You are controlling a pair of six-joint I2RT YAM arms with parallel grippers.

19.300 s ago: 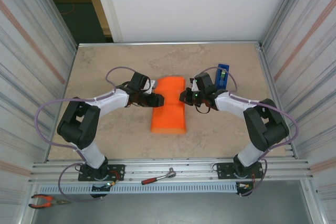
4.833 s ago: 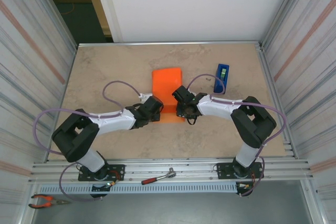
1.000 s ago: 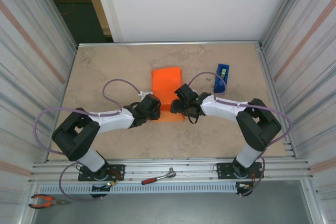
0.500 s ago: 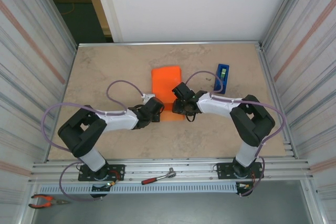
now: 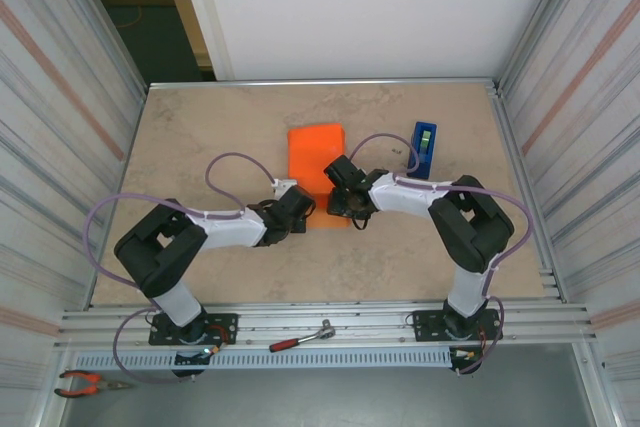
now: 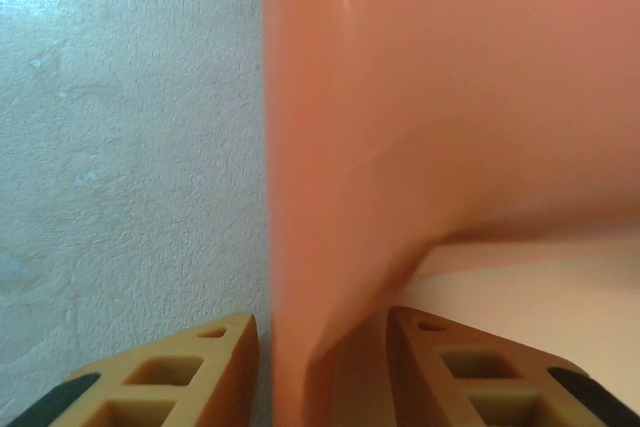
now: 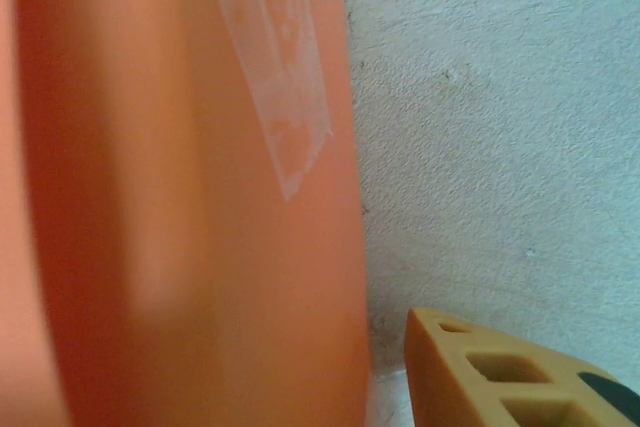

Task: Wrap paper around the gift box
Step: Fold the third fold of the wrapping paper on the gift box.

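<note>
Top view: the paper (image 5: pixel 316 159) parcel lies mid table (image 5: pixel 200 147), both grippers apparently folding its near end. Left gripper (image 6: pixel 322 352) straddles a fold, pinch uncertain; right gripper (image 5: pixel 338 199) unclear. Next, I judge: press that flap flat.

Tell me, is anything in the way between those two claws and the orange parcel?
Nothing visible is. The left gripper and the right gripper are both right at the near end of the paper. In the left wrist view its edge runs between the fingers. The blue tape dispenser stands off to the right.
</note>
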